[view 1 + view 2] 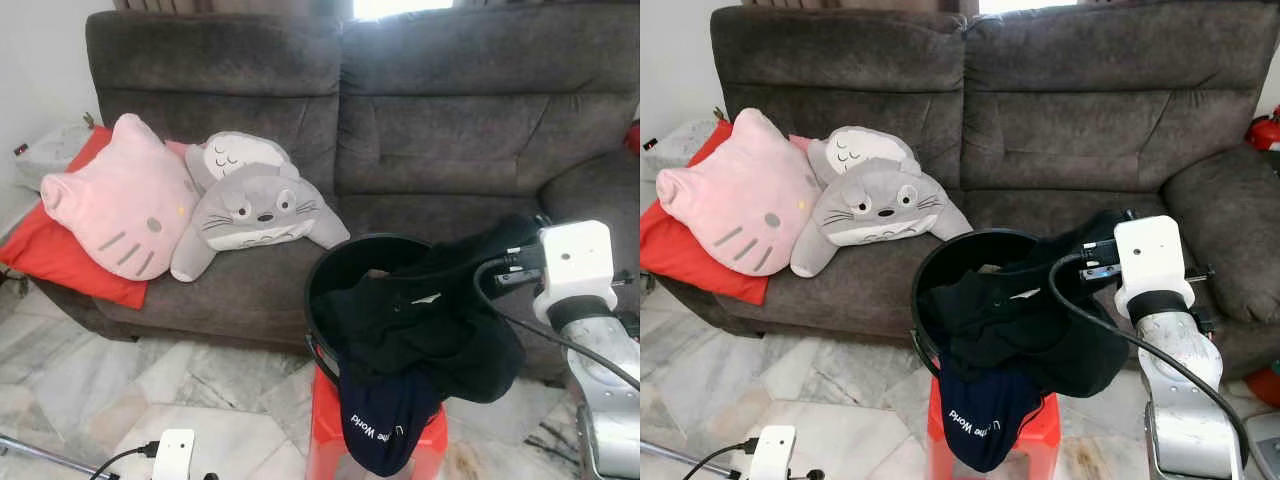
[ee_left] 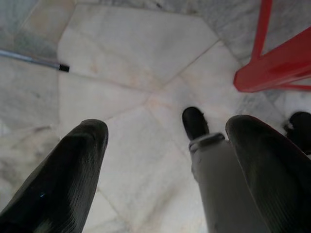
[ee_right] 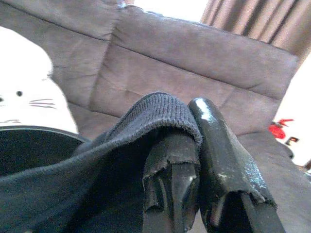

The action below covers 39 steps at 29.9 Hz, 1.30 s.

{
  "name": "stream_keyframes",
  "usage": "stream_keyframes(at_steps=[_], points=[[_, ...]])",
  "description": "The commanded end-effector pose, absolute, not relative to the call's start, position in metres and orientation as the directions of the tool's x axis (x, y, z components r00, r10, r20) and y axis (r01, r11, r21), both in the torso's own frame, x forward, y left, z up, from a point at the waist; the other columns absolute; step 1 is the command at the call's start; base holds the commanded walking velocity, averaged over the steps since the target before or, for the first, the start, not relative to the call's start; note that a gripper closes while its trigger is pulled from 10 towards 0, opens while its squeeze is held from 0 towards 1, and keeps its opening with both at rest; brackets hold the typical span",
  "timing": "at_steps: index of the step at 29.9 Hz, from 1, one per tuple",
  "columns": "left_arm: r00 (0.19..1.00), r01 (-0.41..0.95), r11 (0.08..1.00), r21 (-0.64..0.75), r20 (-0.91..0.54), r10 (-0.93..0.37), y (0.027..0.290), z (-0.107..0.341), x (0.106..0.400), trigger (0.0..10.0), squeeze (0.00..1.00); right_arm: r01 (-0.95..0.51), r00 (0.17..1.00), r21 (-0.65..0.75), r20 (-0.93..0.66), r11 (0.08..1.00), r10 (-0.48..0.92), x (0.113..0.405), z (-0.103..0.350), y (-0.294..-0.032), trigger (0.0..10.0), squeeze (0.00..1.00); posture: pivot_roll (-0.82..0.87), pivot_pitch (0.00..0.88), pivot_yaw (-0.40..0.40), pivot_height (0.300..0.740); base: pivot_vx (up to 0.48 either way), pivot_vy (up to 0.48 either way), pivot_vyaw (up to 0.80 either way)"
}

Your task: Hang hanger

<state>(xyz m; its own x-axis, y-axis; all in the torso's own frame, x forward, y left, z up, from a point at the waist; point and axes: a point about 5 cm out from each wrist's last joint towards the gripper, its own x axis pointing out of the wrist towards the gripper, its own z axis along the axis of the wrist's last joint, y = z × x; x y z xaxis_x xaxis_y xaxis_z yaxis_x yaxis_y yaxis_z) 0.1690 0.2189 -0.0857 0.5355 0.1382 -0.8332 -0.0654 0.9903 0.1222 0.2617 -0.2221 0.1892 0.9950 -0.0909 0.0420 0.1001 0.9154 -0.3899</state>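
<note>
Head views: a dark grey sofa [image 1: 400,110] carries a pink cat-face cushion [image 1: 125,200], a grey plush toy [image 1: 250,205] and a red cushion [image 1: 60,255]. In front of it a black bucket [image 1: 345,262] stands on a red stool [image 1: 325,425] on a marble floor [image 1: 120,380]. Black clothing [image 1: 420,330] is heaped in and over the bucket, and a navy piece with white lettering [image 1: 385,425] hangs down over the stool's front edge. No hanger can be made out in any of the views.

Right wrist view: the right gripper [image 3: 194,145] has its two fingers [image 3: 218,145] closed on a ribbed dark hem of the clothing, which folds over one fingertip and sits pinched between the two; the rest of the fabric falls away toward the bucket's rim. The head views do not show this contact, since the white wrist housing and a black cable cover it. They do show the right arm [image 1: 1175,400] rising from the lower right, forearm near upright, wrist bent toward the bucket, with the fabric drawn up from the heap to the wrist.

Left wrist view: the left gripper [image 2: 165,160] hangs low and points at the floor, its fingers [image 2: 63,179] spread apart with nothing between them. Beside it are a leg of the red stool, a thin metal rod [image 2: 29,58] on the tiles and part of the robot's own leg and dark foot [image 2: 194,121].
</note>
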Motion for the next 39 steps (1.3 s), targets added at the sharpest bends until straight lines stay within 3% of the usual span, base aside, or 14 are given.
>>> stream_keyframes(at_steps=[1,17,23,29,35,39], points=[[0.523,-0.094,0.983,0.159,-0.832,0.184,0.233,-0.085,0.165,10.0,0.0,0.048,0.998,-0.362,0.051,0.931,-0.032,0.265,0.189,-0.205,10.0,0.0,-0.27,0.0,0.039,0.74,0.0,0.0,0.0],[0.494,-0.179,0.957,0.228,-0.821,0.288,0.264,-0.082,0.148,10.0,0.0,-0.155,0.986,-0.285,0.018,0.946,0.167,0.276,0.174,-0.154,10.0,0.0,-0.11,0.0,-0.019,0.74,0.0,0.0,0.0],[0.495,-0.169,0.964,0.203,-0.829,0.261,0.256,-0.084,0.15,10.0,0.0,-0.051,0.996,-0.287,0.057,0.957,0.071,0.277,0.185,-0.173,10.0,0.0,-0.14,0.0,-0.013,0.74,0.0,0.0,0.0],[0.502,-0.118,0.975,0.188,-0.836,0.222,0.244,-0.085,0.156,10.0,0.0,0.026,0.997,-0.299,0.081,0.954,-0.002,0.279,0.184,-0.186,10.0,0.0,-0.2,0.0,0.07,0.74,0.0,0.0,0.0],[0.532,-0.083,0.978,0.191,-0.821,0.206,0.243,-0.081,0.167,10.0,0.0,0.029,0.991,-0.287,0.133,0.957,0.01,0.284,0.2,-0.178,10.0,0.0,-0.24,0.0,0.086,0.74,0.0,0.0,0.0],[0.553,-0.138,0.974,0.178,-0.803,0.225,0.247,-0.076,0.174,10.0,0.0,-0.017,0.991,-0.31,0.124,0.951,0.058,0.284,0.198,-0.169,10.0,0.0,-0.24,0.0,0.039,0.74,0.0,0.0,0.0]])
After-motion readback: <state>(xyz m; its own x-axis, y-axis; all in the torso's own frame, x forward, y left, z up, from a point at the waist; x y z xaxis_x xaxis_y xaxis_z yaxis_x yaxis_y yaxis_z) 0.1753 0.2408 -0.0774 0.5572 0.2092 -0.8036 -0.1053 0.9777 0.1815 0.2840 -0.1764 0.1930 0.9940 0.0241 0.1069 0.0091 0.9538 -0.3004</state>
